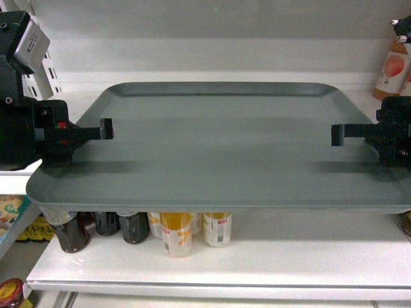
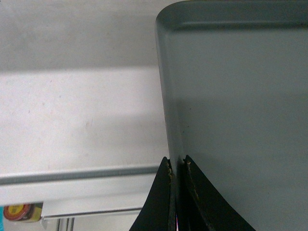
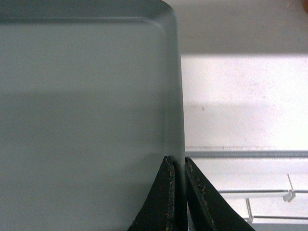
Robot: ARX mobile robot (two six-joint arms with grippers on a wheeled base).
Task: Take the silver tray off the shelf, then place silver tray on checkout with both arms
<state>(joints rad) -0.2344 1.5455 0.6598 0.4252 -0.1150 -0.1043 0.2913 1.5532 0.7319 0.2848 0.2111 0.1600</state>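
Left gripper (image 2: pixel 176 166): fingers pinched on the left rim of the silver tray (image 1: pixel 218 151), one finger above and one below. Right gripper (image 3: pixel 177 166): fingers likewise clamped on the tray's right rim. The tray is held level between both arms, its front edge projecting past the shelf (image 1: pixel 212 260) below it. Under the tray's front edge stand bottles (image 1: pixel 176 234) on that shelf. Another bottle (image 1: pixel 392 67) stands behind the tray's right rear corner.

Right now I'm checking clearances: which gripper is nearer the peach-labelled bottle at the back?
Right. The right gripper clamps the silver tray rim just below that bottle; the left gripper holds the opposite rim, far across.
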